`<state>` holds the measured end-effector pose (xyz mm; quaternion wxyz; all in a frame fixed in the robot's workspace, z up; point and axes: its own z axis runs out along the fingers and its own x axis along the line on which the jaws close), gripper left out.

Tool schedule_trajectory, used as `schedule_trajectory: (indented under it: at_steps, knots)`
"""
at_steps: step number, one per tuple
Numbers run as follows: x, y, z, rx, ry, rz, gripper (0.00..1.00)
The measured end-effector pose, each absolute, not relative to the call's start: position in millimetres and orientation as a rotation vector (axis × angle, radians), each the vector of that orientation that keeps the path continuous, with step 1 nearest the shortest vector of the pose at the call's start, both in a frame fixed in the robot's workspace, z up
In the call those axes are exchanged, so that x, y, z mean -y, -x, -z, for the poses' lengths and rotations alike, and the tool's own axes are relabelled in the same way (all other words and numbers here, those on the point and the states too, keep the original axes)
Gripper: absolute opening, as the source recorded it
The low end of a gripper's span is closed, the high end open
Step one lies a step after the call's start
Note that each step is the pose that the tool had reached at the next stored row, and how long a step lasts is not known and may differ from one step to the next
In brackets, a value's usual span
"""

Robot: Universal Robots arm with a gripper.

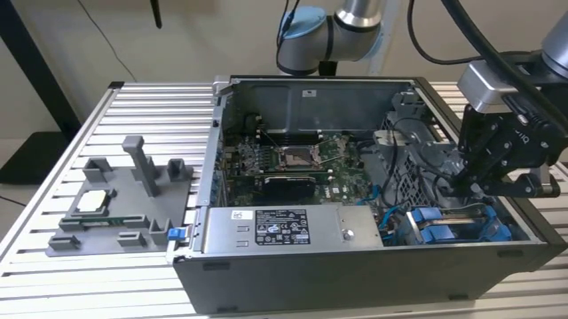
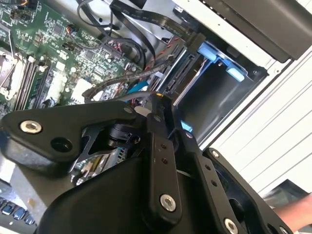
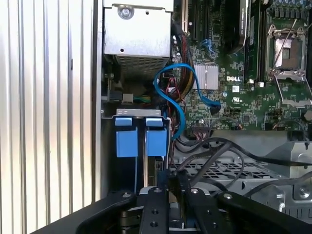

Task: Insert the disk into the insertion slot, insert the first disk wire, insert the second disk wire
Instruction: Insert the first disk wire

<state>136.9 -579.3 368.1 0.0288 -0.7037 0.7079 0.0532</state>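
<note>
The disk's blue carrier (image 1: 427, 224) sits down in the insertion slot (image 3: 108, 161) at the case's front corner, on the exterior view's right. Its two blue tabs (image 3: 127, 137) stand side by side, and they also show in the second wrist view (image 2: 214, 51). My gripper (image 1: 467, 189) hangs inside the case just behind that slot. Its black fingers (image 3: 155, 197) look shut on a dark connector of a disk wire (image 3: 202, 152); I cannot tell which of the two. In the second wrist view the gripper (image 2: 146, 105) closes right beside the bay.
The open computer case (image 1: 355, 272) stands on a slatted metal table (image 1: 98, 266). Inside are the motherboard (image 1: 293, 159), a silver labelled power-supply box (image 1: 284, 229), a curved blue cable (image 3: 170, 92) and loose black cables (image 2: 146, 22). A grey fixture (image 1: 133, 199) stands outside, on the exterior view's left.
</note>
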Motion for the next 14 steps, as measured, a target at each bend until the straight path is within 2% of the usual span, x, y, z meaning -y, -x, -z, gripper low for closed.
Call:
schedule_trajectory:
  at_steps: [9, 14]
  knots:
    - [583, -141, -359, -2.181, 2.169, -0.158, 0.0]
    - [583, -145, -355, -2.158, 2.171, -0.132, 0.0]
